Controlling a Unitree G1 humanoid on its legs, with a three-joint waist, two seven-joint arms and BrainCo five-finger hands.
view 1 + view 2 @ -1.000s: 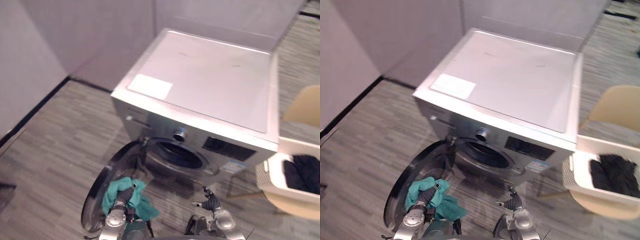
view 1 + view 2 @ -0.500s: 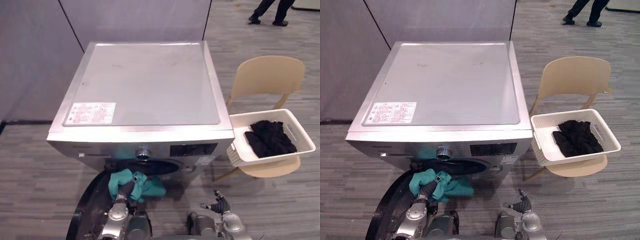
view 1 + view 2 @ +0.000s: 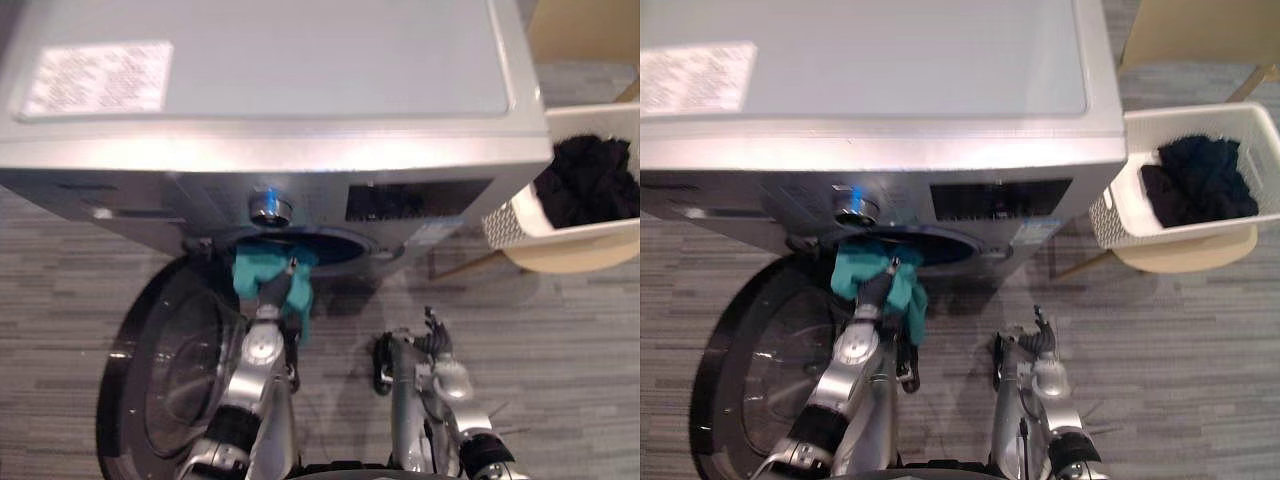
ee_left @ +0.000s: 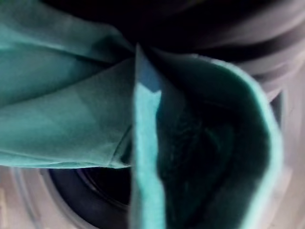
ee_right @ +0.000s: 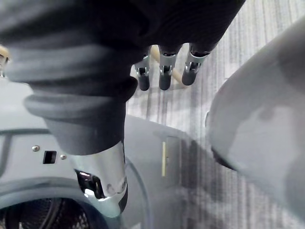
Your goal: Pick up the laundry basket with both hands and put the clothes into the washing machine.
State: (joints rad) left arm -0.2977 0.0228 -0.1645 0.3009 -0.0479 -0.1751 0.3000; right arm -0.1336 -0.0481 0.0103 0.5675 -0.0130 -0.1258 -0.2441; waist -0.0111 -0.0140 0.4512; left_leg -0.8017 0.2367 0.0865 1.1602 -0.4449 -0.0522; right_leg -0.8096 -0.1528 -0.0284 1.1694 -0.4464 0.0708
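- Left eye view showed me the silver washing machine [image 3: 270, 60] from above, its round door [image 3: 160, 380] swung open and lying low toward the robot's left.
- My left hand [image 3: 268, 292] was up at the drum opening [image 3: 345, 245], just below the control knob [image 3: 268, 207].
- That hand was closed on a teal garment [image 3: 252, 270]. The cloth was bunched round the front of the hand at the lip of the opening, and one fold hung down beside the wrist, clear of the floor [image 3: 560, 350].
- Left wrist view gave me teal folds [image 4: 62, 109] up close, with the dark drum behind them.
- My right hand [image 3: 432, 338] was low over the floor in front of the machine, well apart from the garment and holding nothing.
- Right wrist view showed its fingers [image 5: 164, 78] hanging loose and fairly straight.
- Off to the robot's right, the white laundry basket [image 3: 1110, 215] sat on the seat of a beige chair [image 3: 1185, 258], just beside the machine's corner.
- Dark clothes [image 3: 1195, 180] lay heaped inside the basket, and neither hand touched it.
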